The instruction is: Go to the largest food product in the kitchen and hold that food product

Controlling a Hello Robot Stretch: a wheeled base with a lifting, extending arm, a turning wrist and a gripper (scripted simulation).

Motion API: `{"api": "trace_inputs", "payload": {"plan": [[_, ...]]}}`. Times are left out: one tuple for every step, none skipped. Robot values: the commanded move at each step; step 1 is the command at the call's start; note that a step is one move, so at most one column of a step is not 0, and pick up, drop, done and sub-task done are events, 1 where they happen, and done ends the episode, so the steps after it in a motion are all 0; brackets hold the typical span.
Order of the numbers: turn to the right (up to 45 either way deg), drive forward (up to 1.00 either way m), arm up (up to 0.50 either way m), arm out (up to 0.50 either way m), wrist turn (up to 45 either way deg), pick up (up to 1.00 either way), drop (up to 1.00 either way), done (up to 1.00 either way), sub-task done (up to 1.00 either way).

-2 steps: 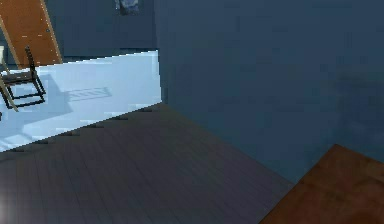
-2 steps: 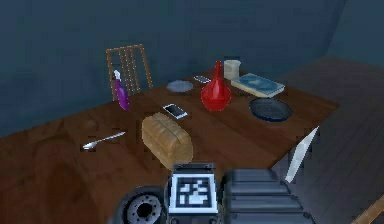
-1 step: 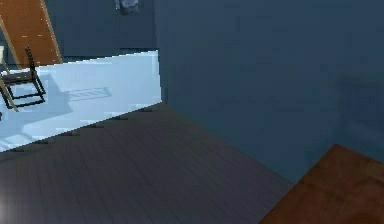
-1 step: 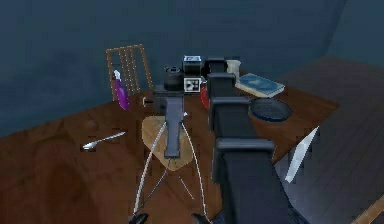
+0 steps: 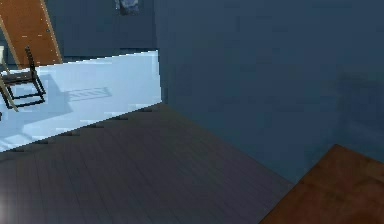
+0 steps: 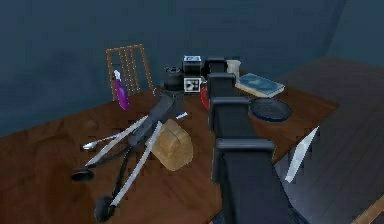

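Clutter is the main hazard in the arm side view. A tan loaf-shaped lump [image 6: 172, 146], most likely the bread the task wants, lies on the brown desk [image 6: 60, 130]. It sits just beside the dark arm [image 6: 232, 130] and near the hand [image 6: 108, 172]. The hand's thin fingers [image 6: 120, 135] slant toward the view's lower left, past the loaf. With the loaf resting on the desk by the hand, the hand holds nothing.

My judgement is that the fingers reach beyond the loaf. A lift from here could come up with nothing, or the hand's body could shove the loaf along the wood. A purple bottle [image 6: 120, 92] and a slatted chair back stand farther out, and a pale blade-like strip [image 6: 300, 155] of light lies on the arm's other side. A wide sweep could knock the bottle. Whether this loaf is the kitchen's largest food cannot be settled from here.
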Motion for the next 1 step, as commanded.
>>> {"api": "trace_inputs", "payload": {"plan": [[0.0, 0.00, 0.00, 0.00, 45.0, 0.00, 0.00, 0.00, 0.00]]}}
